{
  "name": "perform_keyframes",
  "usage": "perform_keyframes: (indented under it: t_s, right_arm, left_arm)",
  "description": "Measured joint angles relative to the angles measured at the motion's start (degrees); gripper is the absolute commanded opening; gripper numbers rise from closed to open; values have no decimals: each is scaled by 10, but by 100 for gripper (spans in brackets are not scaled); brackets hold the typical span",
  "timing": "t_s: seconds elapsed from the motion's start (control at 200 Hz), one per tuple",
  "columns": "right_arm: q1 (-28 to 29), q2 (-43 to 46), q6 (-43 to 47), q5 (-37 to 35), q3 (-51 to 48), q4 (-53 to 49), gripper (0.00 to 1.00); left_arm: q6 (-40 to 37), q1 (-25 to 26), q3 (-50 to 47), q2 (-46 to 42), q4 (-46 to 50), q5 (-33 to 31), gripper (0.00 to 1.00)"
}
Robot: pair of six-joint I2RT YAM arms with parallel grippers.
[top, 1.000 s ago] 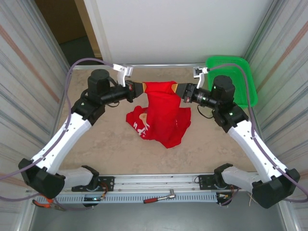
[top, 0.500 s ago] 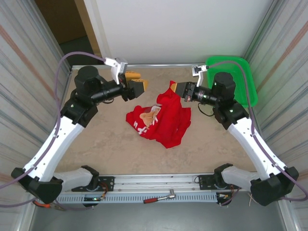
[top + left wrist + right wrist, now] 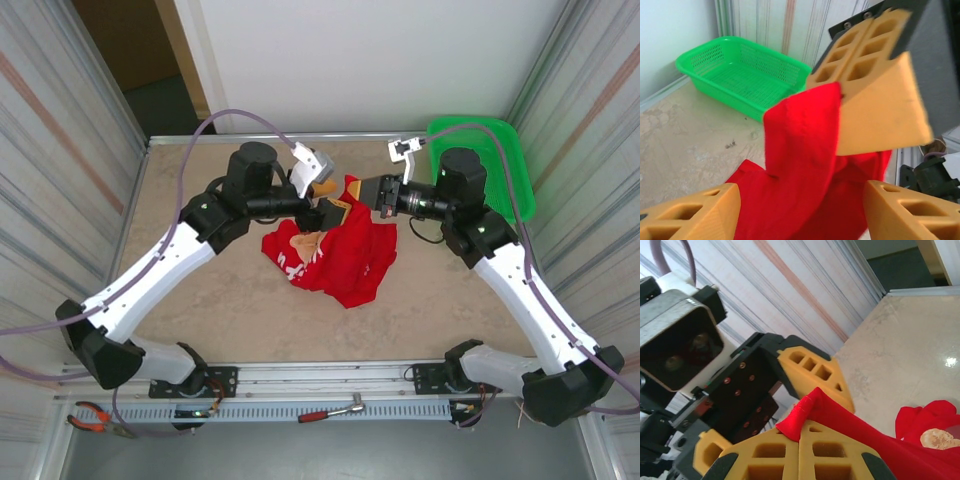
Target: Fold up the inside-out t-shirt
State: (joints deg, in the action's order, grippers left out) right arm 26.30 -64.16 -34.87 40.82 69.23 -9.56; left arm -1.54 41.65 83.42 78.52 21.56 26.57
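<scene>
Pinching a raised edge of the inside-out t-shirt (image 3: pixel 345 252), the right claw (image 3: pixel 372 190) is closed on the red cloth. The left claw (image 3: pixel 327 203) faces it closely, open, around the hanging cloth. The rest lies heaped below both claws on the tabletop (image 3: pixel 250 320).

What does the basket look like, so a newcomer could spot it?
Take the beige table and go to its far right corner. The basket there is a shallow rectangular tray of bright green plastic mesh. It alone is rigid and green; the neighbouring t-shirt is crumpled red cloth.
</scene>
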Motion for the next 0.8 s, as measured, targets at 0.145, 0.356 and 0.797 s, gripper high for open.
perform_keyframes:
  t_s: [0.145, 0.356, 0.797]
  right_arm:
    - [4, 0, 2, 0, 0, 0, 0]
    - [1, 7, 10, 0, -2, -4, 0]
    - [-31, 56, 9, -121, -21, -61, 48]
  left_arm:
    - [-8, 0, 0, 7, -9, -12, 34]
    - [4, -17, 0, 20, -39, 17, 0]
    - [182, -71, -36, -57, -107, 69, 0]
